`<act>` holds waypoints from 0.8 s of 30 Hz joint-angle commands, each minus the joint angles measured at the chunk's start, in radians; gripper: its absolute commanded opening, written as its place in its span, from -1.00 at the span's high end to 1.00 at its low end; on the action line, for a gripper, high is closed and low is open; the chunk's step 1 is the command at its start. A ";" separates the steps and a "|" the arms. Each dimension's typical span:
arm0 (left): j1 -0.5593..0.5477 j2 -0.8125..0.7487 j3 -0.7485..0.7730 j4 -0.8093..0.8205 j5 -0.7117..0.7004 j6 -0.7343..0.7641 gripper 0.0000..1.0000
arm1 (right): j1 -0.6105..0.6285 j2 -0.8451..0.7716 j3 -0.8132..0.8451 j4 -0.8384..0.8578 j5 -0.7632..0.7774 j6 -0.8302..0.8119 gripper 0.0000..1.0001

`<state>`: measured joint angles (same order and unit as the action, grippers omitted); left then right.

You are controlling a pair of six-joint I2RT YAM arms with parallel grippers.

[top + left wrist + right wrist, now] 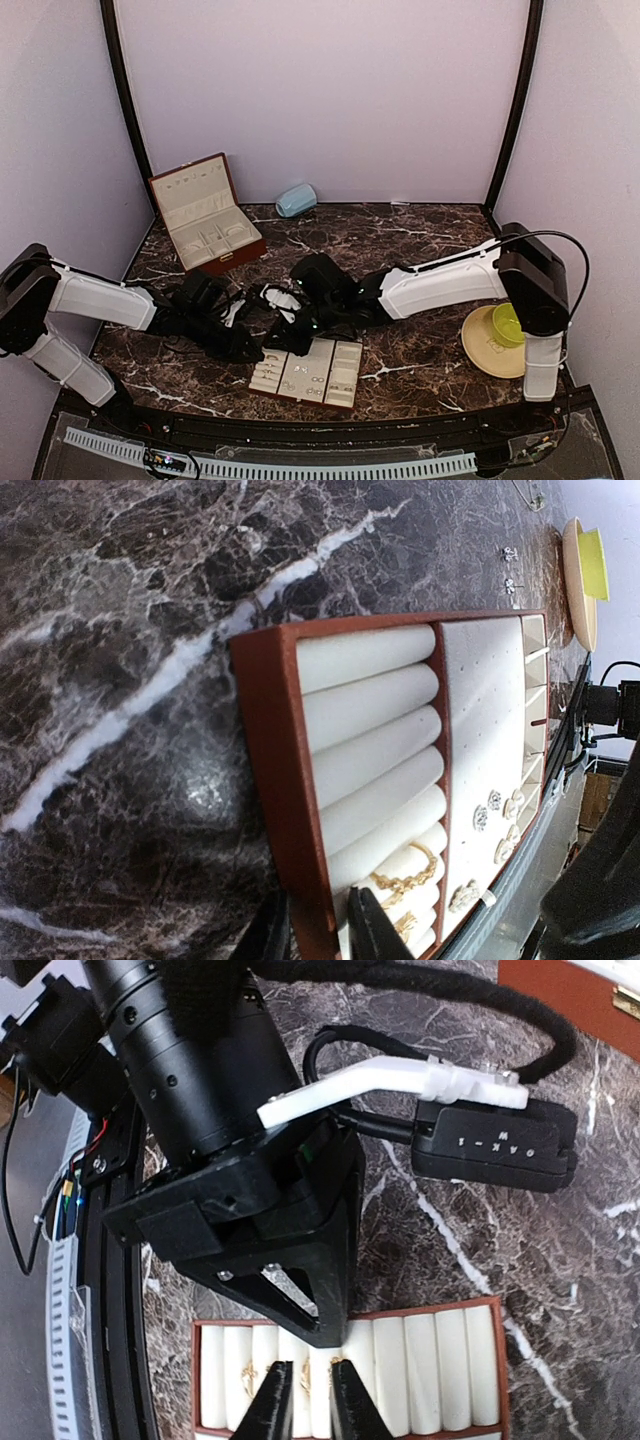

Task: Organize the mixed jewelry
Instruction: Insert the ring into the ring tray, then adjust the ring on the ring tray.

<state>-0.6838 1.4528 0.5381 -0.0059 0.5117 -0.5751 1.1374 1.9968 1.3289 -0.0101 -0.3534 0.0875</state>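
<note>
The cream-lined tray (345,385) lies near the table's front edge. Gold rings (410,875) sit between its white rolls, and small earrings (495,810) are pinned on its flat pad. Two loose earrings (510,570) lie on the marble beyond it. My left gripper (322,930) straddles the tray's red-brown wall (270,770), one finger outside and one inside, shut on it. My right gripper (308,1368) hovers over the ring rolls (420,1370) with a narrow gap between its fingers. A gold ring (305,1382) shows in that gap, seated in the rolls. In the top view both grippers (262,352) (298,340) meet at the tray's far left corner.
An open red-brown box (205,215) stands at the back left, with a pale blue object (296,200) lying to the right of it. A yellow plate (480,345) with a green cup (507,323) sits at the right by the right arm's base.
</note>
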 commanded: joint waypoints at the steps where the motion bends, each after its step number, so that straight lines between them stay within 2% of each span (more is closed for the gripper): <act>1: -0.006 -0.002 0.004 -0.027 -0.017 0.015 0.53 | 0.018 0.040 0.040 -0.024 0.015 -0.010 0.76; 24: -0.006 0.002 0.008 -0.026 -0.009 0.018 0.53 | 0.020 0.108 0.053 -0.038 0.028 -0.012 0.93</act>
<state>-0.6838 1.4528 0.5381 -0.0055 0.5125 -0.5751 1.1519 2.0781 1.3613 -0.0616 -0.3389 0.0834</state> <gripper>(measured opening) 0.234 0.038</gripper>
